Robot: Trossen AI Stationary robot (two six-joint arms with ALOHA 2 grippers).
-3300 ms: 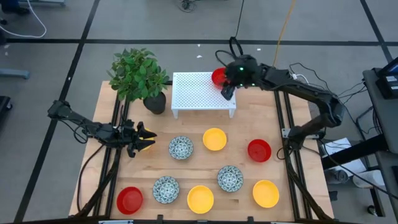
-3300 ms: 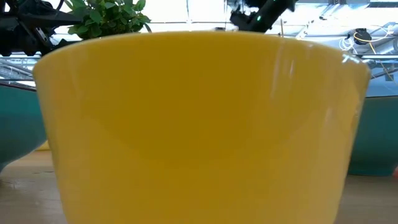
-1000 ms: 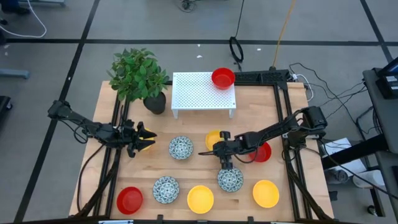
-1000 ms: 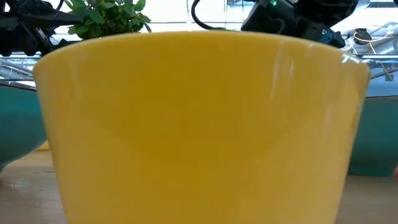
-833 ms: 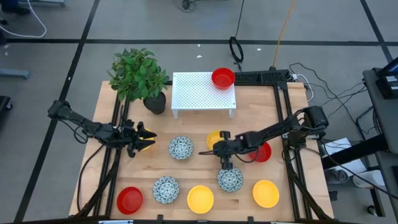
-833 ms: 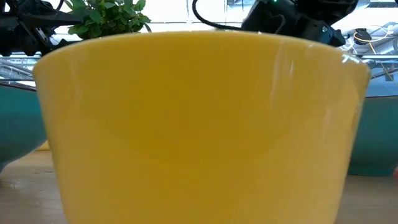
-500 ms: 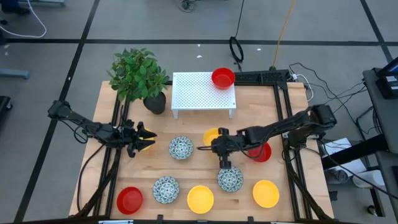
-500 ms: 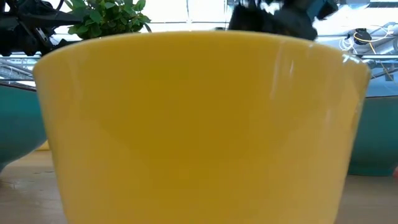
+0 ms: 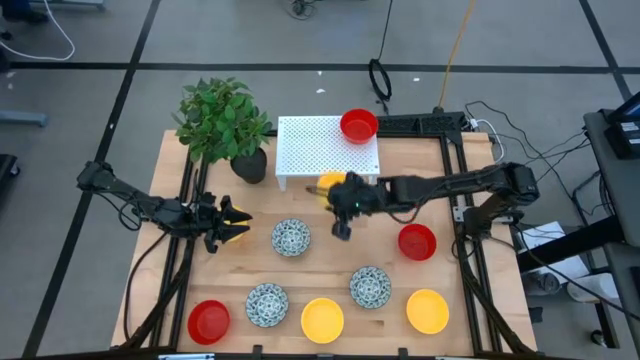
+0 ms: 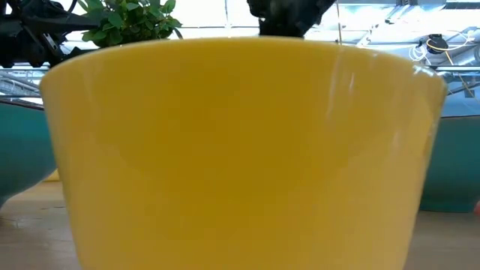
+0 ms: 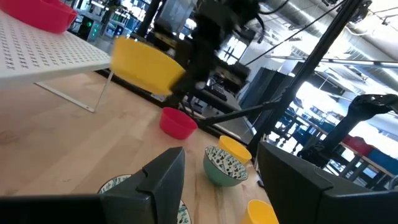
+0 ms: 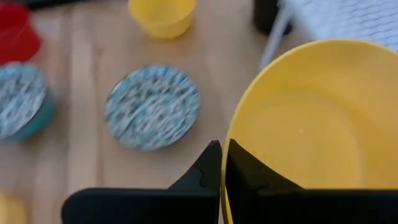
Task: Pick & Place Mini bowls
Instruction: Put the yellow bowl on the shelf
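Observation:
My right gripper is shut on a yellow mini bowl, held in the air just in front of the white perforated stand. A red mini bowl rests on that stand's far right corner. On the table stand speckled bowls, yellow bowls and red bowls. My left gripper waits open and empty at the table's left. In the low view, a yellow bowl fills the picture. My right gripper pinches the yellow bowl's rim, one finger inside the bowl and one outside. The fingers slant down at it from the table's right side. The bowl is lifted clear of the table and tilted.
A potted plant in a black pot stands at the far left beside the stand. Bare wood lies in the table's middle, in front of the stand.
My right gripper has risen from the table's middle with the yellow bowl and gone toward the far edge, up to the white stand's front. The bowl stood on the table; now it is lifted clear and tipped.

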